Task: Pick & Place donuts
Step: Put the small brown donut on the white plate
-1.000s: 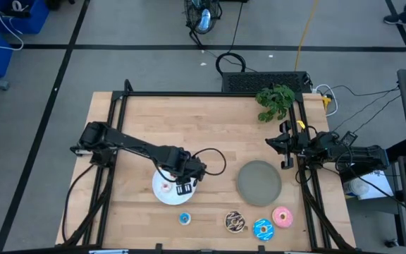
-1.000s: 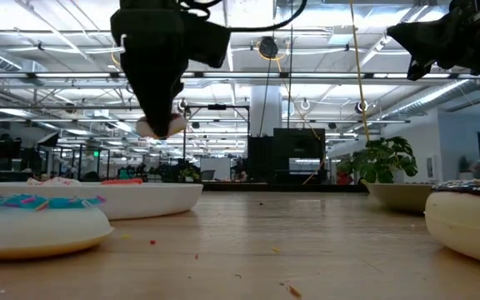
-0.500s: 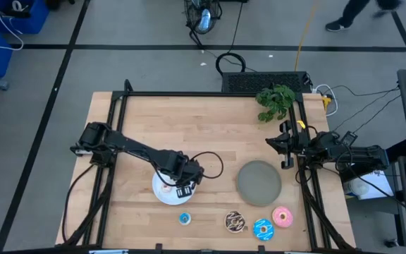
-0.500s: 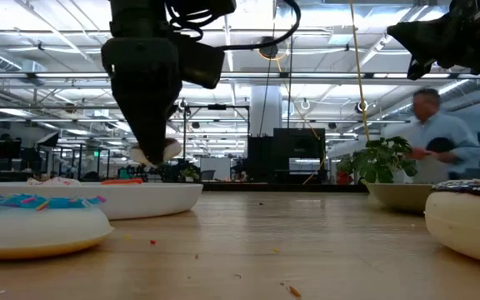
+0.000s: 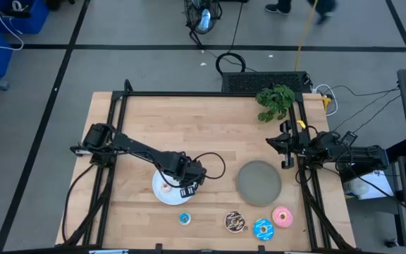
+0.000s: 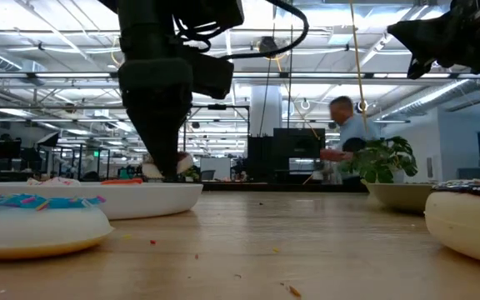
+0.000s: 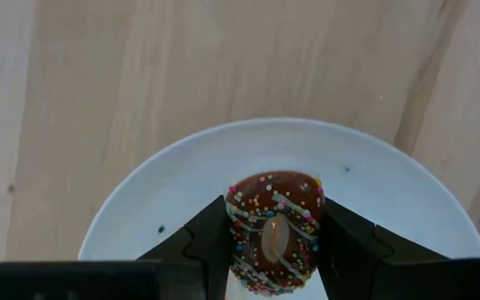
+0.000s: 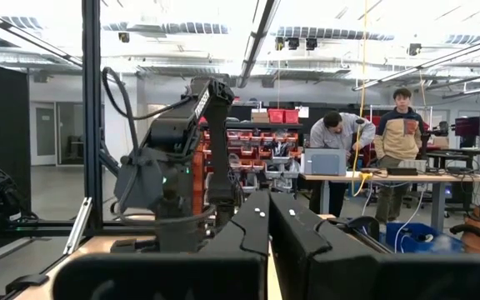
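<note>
– Left wrist view: what does the left gripper (image 7: 273, 250) hold?
– Its two dark fingers (image 7: 207, 246) are clamped on a tiny brown toy ring donut with coloured sprinkles (image 7: 273, 229), held roughly flat directly over the white round plate (image 7: 157, 200). From above, that gripper (image 5: 187, 189) sits at the plate's edge (image 5: 159, 194), with a small pink-white ring donut (image 5: 165, 187) just beside it on the plate.
– And the other donuts?
– Nearer the table's front edge than the gripper: a tiny blue ring (image 5: 184, 219), then a chocolate sprinkled donut (image 5: 234, 222), a blue-iced donut (image 5: 263, 228) and a pink-iced donut (image 5: 282, 216). The grey round plate (image 5: 259, 181) lies off to its side.
– The right gripper (image 8: 269, 221)?
– Parked at the table's right edge, fingers together.
</note>
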Robot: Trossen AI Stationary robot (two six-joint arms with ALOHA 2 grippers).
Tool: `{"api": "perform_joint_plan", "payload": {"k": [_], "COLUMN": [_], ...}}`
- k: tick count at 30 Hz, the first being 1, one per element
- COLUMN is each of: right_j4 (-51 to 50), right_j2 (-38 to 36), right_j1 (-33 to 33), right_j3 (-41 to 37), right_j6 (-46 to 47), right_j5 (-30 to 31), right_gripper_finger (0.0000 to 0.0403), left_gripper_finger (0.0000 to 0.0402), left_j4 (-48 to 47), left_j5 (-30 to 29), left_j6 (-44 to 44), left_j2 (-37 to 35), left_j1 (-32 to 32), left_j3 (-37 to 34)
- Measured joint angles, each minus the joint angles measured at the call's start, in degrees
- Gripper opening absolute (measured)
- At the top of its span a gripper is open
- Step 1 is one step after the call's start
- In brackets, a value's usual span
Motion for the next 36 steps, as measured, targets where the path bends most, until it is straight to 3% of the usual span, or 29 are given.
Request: {"api": "perform_joint_plan", "payload": {"k": [23,36], "right_j4": [0.0,0.0], "right_j2": [0.0,0.0], "right_j1": [0.0,0.0], "right_j3": [0.0,0.0], "right_j6": [0.0,0.0], "right_j5": [0.0,0.0], "right_gripper_finger": [0.0,0.0], "left_gripper_finger": [0.0151,0.025], "left_j4": [0.1,0.0], "left_j5": [3.0,3.0], "left_j6": [5.7,6.9], "left_j2": [2.4,3.1], "left_j1": [-0.3,-0.3], "left_j3": [0.1,0.1]}}
